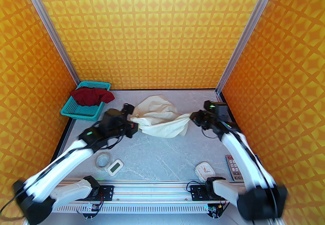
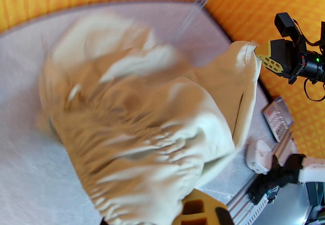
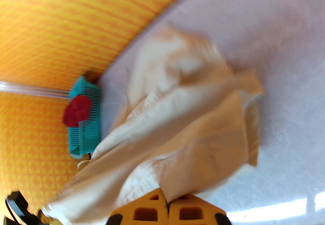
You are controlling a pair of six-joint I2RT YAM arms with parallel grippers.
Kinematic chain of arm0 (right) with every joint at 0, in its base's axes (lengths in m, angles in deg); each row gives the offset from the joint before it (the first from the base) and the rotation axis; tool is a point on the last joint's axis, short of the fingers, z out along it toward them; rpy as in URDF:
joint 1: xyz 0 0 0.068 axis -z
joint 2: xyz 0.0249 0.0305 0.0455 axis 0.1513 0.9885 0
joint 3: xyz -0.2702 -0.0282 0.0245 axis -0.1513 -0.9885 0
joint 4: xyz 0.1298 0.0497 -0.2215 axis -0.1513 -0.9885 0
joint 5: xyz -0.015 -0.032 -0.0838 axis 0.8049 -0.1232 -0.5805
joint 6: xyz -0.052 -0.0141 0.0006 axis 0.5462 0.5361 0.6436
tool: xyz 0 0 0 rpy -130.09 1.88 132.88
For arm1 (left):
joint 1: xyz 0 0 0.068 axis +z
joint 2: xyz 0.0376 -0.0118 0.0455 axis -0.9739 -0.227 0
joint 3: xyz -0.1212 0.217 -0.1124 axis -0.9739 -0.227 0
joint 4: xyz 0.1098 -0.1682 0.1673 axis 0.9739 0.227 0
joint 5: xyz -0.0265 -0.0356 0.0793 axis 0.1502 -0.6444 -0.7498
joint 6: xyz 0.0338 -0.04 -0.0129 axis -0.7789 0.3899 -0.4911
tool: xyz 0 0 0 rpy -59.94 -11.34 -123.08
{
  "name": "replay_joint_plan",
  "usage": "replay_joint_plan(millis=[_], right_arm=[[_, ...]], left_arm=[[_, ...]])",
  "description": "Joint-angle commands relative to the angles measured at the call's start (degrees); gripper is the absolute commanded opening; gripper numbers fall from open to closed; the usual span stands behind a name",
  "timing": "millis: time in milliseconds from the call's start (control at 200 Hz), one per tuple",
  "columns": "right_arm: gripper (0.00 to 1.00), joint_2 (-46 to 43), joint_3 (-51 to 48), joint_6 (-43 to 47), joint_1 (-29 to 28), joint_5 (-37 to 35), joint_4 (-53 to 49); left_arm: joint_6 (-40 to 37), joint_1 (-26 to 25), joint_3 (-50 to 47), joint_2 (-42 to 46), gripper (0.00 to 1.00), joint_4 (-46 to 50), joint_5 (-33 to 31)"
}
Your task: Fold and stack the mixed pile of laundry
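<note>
Pinching the cream piece (image 1: 158, 119) at opposite ends with left gripper (image 1: 132, 124) and right gripper (image 1: 191, 117), slung above mid-surface (image 1: 162, 158). Probably soft, light, limp; best gripped at hems. Leaves the dark red T-shirt (image 1: 91, 95) heaped in the far-left basket (image 1: 81, 115).

The cream garment (image 2: 142, 107) spreads across the grey table (image 2: 22, 142), much of it smeared by blur. Its gathered elastic band runs down into the left gripper (image 2: 189, 208) – one yellow finger shows beneath the cloth. On the right, the right gripper (image 2: 257, 50) pinches a hemmed corner, yellow tips closed on it and lifting it. Below that corner, on the table's near right part, lie a white clock (image 2: 257, 156) and a calculator.
</note>
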Motion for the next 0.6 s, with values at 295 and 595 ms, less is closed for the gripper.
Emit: replay_joint_plan(millis=[295,595], right_arm=[[0.00,6.9,13.6,1.4,-0.2,-4.6,-1.3],[0.00,20.3,37.1,1.9,-2.1,-7.1,9.9]], left_arm=[[-10.3,5.3,25.2,-17.3,0.00,4.8,-2.2],[-14.8,14.1,69.0,-44.5,0.00,-1.0,3.9]])
